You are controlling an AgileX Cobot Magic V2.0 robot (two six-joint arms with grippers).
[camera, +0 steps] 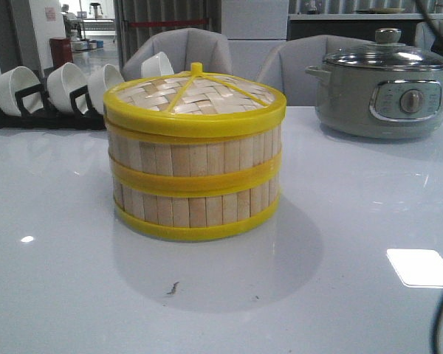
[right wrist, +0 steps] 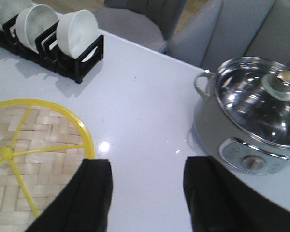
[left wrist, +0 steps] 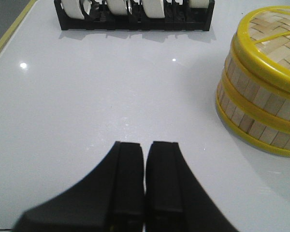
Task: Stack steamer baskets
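We see 2 steamer baskets (camera: 195,181) stacked, lid (camera: 195,98) on top — beside the left gripper (left wrist: 145,147) (fingers pressed together); right gripper (right wrist: 147,186), fingers spread, hovers above the lid's edge.

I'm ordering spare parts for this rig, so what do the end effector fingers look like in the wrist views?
Both end effectors show only their fingers. The left end effector has two matte black fingers, flat on the inner faces and flaring into curved bases. The right end effector has matching black, blocky fingers. No cables, markings or labels are visible.
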